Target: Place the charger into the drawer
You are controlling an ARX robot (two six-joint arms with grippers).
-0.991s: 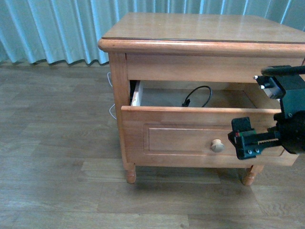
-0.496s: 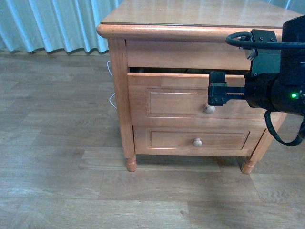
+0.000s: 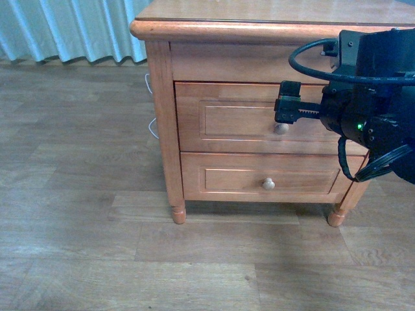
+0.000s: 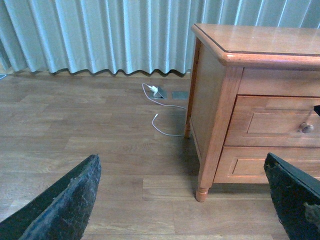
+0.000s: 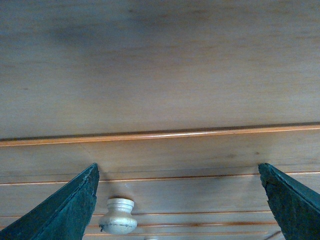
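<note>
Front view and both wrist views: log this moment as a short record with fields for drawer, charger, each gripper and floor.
drawer: upper drawer shut, front flush with the nightstand
charger: not visible in any view
right gripper: open, at the drawer front just above its knob, holding nothing
left gripper: open, empty, away from the nightstand
lower drawer: shut
floor: white cable beside the nightstand
</note>
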